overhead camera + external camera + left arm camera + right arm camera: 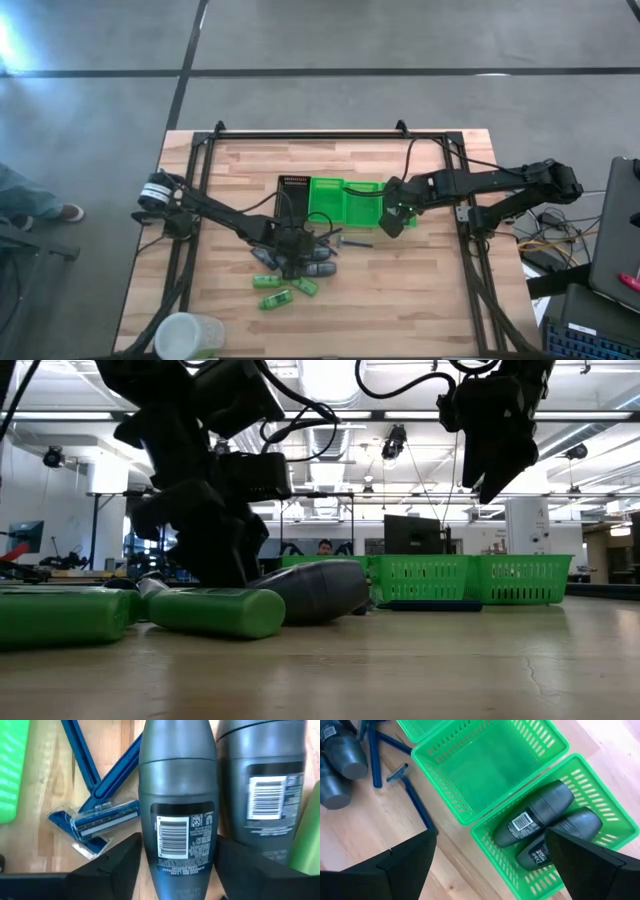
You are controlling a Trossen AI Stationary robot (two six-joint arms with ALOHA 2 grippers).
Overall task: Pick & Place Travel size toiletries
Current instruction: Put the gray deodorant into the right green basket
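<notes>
The left gripper (177,870) is down over the toiletry pile, its spread fingers (112,865) bracketing one grey bottle (177,795) lying flat on the table (420,290). The fingers sit on either side but no squeeze is visible, which suggests a grasp is being lined up. The bottle's long axis runs straight out between the fingers, rounded end away from them. A second grey bottle (265,785) lies parallel just outside one finger; blue razors (100,815) lie outside the other.

The right gripper (490,865) hangs fully open and empty above the green baskets (485,775), where two bottles (532,820) lie side by side.
</notes>
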